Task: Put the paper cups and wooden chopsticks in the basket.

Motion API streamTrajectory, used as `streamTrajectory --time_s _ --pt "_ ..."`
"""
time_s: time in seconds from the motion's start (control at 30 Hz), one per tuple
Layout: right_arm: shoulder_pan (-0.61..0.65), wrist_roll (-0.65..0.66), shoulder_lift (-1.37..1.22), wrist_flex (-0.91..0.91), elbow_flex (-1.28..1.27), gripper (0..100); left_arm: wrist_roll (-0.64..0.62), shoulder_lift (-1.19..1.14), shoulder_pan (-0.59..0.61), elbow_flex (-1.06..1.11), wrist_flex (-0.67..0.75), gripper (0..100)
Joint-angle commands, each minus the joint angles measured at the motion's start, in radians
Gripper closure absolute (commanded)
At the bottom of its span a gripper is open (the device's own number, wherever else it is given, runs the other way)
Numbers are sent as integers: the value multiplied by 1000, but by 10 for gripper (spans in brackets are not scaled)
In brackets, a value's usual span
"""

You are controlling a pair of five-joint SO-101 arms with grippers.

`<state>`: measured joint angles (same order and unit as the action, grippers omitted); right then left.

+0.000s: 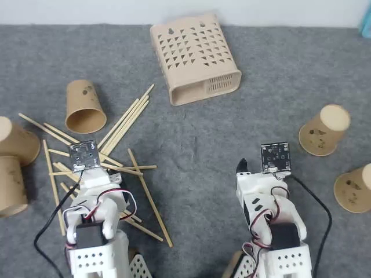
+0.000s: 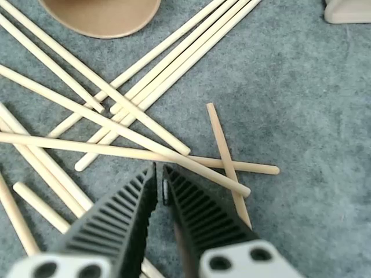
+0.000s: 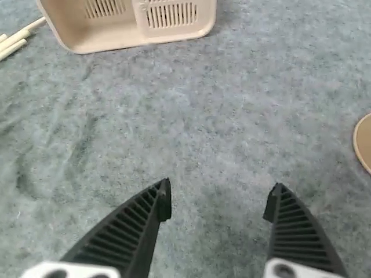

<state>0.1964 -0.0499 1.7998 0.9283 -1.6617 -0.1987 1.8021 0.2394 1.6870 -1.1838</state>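
1. My left gripper (image 2: pixel 159 176) hangs low over the scattered sticks. The jaws are nearly together, with only a thin slit between the ribbed black fingers and nothing held in it.
2. The wooden chopsticks (image 2: pixel 87 147) are pale, round and blunt-ended. They lie criss-crossed on the grey carpet (image 1: pixel 197 145) just past my left fingertips. One loose stick (image 2: pixel 224 147) lies across two others beside the tips.
3. Beyond that pile a bundle of parallel sticks (image 1: pixel 124 120) runs slantwise toward the basket.
4. My right gripper (image 3: pixel 220 200) is spread wide and empty above bare carpet, well apart from the sticks.
5. The nearest paper cup (image 1: pixel 85 107) is brown card. It lies on its side just beyond the pile with its mouth toward my arms.
6. The two left cups (image 1: pixel 13 165) lie side by side at the table's left edge.
7. The two right cups (image 1: pixel 324 130) stand upside down, well off to my right.
8. The basket (image 1: pixel 194 58) is farthest, at centre. It is beige plastic with a broad face of triangular holes turned up and slotted vents on the near end. I cannot tell which way its opening faces. No cups or sticks are in it.
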Motion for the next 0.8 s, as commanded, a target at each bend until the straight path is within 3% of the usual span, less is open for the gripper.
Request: streamTrajectory --time_s 0.0,0.17,0.33,0.5,0.67,0.77 --pt "-10 -9 15 2 -20 728 11 23 8 -30 84 986" --pt "-10 -9 15 4 -20 728 12 21 60 -36 292 985" --pt "-10 -9 15 8 -20 728 66 20 23 -62 417 984" --pt "-10 -9 15 10 -20 728 44 17 6 -173 416 975" --pt "-8 -9 15 10 -20 728 37 -9 -64 -260 370 835" --pt "-8 -9 15 10 -20 728 -11 -143 -112 -354 388 818"
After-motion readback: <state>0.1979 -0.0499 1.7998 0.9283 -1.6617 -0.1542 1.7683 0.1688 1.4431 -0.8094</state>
